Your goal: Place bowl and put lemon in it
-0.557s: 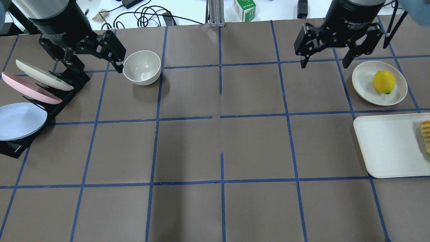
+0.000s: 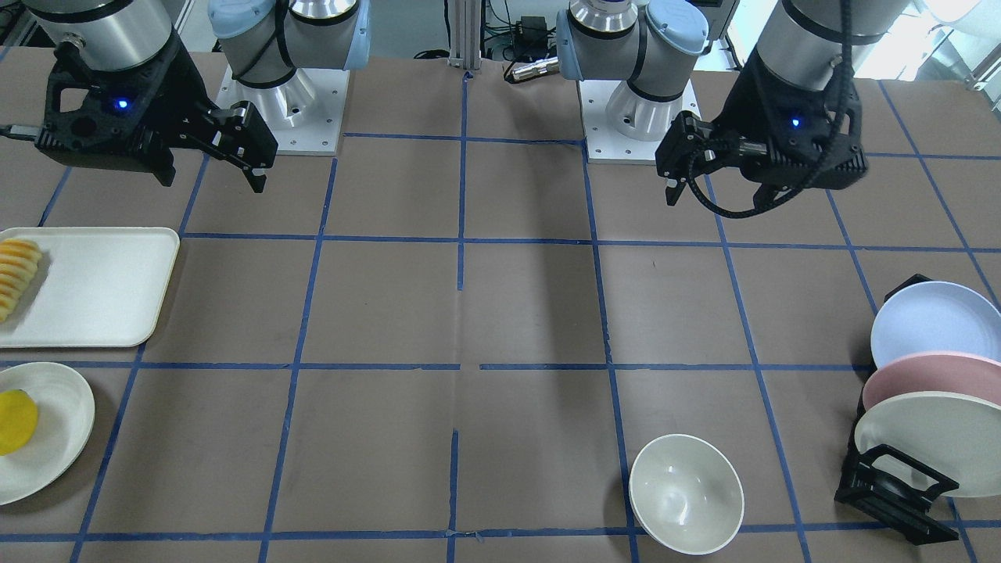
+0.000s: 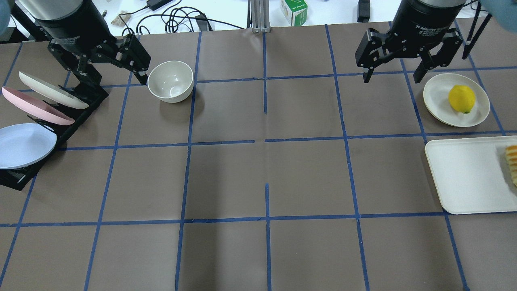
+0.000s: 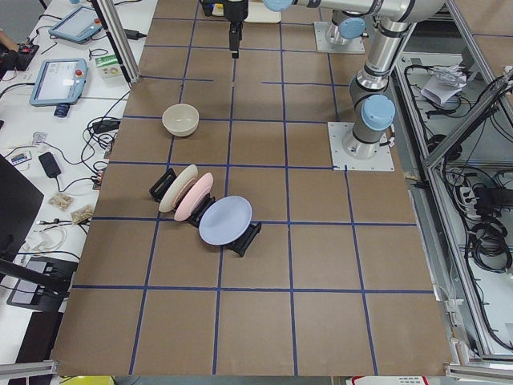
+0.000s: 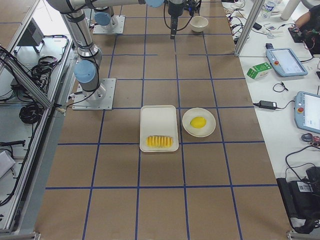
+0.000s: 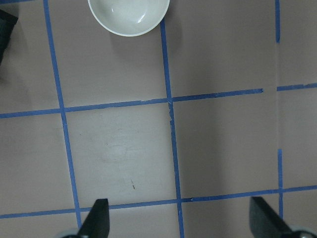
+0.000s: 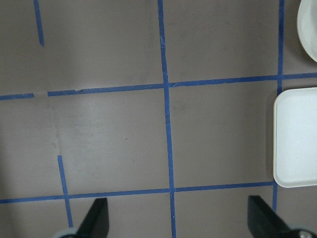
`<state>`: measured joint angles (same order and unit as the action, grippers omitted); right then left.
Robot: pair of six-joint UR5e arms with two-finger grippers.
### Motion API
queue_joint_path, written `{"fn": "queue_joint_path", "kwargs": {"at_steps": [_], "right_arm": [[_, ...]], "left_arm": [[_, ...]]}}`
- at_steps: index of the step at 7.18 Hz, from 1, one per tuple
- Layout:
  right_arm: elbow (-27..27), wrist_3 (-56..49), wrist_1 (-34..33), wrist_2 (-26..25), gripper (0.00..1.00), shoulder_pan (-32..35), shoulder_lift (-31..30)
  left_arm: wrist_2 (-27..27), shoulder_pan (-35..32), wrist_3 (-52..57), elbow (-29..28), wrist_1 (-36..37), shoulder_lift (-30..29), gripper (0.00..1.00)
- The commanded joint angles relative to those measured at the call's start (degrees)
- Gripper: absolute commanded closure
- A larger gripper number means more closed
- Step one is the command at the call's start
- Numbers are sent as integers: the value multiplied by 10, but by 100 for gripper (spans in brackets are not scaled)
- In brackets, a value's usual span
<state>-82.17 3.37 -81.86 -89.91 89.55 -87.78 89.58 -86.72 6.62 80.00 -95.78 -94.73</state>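
Note:
The cream-white bowl (image 3: 170,81) stands upright and empty on the table at the far left; it also shows in the front view (image 2: 686,493) and at the top of the left wrist view (image 6: 129,15). My left gripper (image 3: 113,76) is open and empty, above the table just left of the bowl, the fingertips high above its rim. The yellow lemon (image 3: 461,98) lies on a shallow cream plate (image 3: 436,95) at the far right. My right gripper (image 3: 391,79) is open and empty, above the table left of that plate.
A black rack (image 3: 87,101) with three tilted plates (cream, pink, pale blue) stands at the left edge. A white tray (image 3: 464,173) with sliced yellow-orange food (image 3: 512,163) lies at the right, nearer than the lemon's plate.
The left gripper has shifted slightly, and both stay open. The left fingertip is a little nearer to the bowl's rim. Bowl and lemon have not moved.

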Motion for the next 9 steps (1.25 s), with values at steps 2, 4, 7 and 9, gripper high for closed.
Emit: {"fn": "queue_joint_path", "kwargs": {"at_steps": [2, 4, 7, 9], "right_arm": [[0, 2, -1, -4, 0, -13, 6], [-1, -14, -3, -1, 0, -84, 42], [0, -40, -77, -27, 0, -158, 121], [0, -117, -155, -37, 0, -203, 187]], "left_arm": [[-25, 25, 4, -102, 51, -168, 0], [-17, 33, 16, -111, 139, -253, 0], [-7, 61, 59, -109, 224, -332, 0], [-6, 61, 70, -100, 271, -372, 0]]}}
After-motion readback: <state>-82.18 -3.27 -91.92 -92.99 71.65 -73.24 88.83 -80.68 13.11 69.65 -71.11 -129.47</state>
